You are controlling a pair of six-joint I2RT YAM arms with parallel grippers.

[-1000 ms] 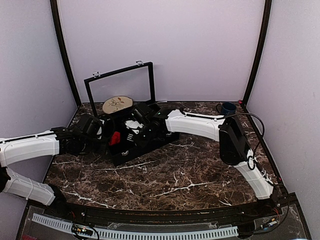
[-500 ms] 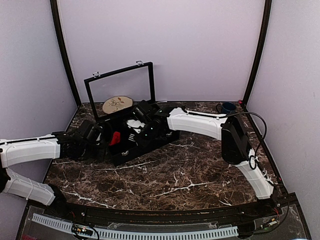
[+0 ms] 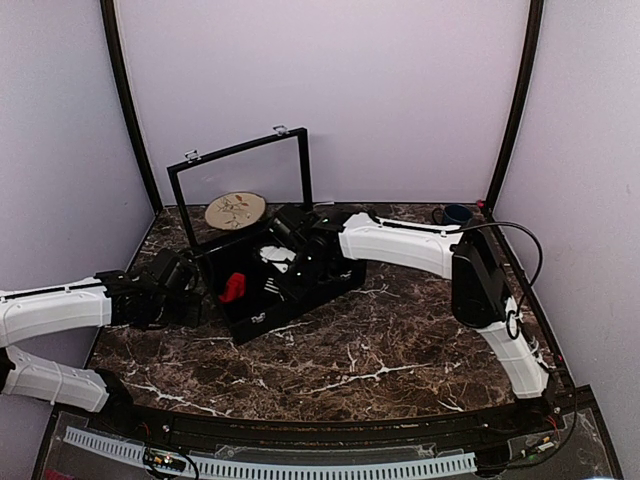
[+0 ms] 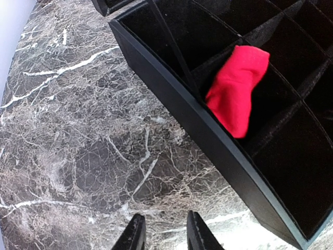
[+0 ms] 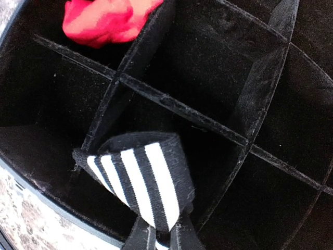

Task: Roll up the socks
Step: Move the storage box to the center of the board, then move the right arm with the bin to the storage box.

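left gripper (image 4: 164,237): it has backed away from the black divided box (image 4: 156,73) over the last second and now hangs over the bare marble table (image 4: 78,135), fingers a little apart with nothing between them.
red sock (image 4: 237,91): ahead of the left fingers and off to their right, inside the box, bunched up against a divider; nothing touches it.
right gripper (image 5: 158,237): it has stayed reaching down into the box the whole while, fingers pinched on the black striped sock (image 5: 148,182).
black striped sock: just ahead of the right fingertips, folded into a loop and standing in a compartment beside a crossing of dividers; the red sock sits farther ahead and to the left, in another compartment.
what changed: the left arm has moved, and the right one a little too; the box has shifted slightly toward the front, and the red sock with it.
what it means: the red sock seems stowed and released, so the left arm's part looks done. the striped one appears to be at the placing stage; it is not yet let go.
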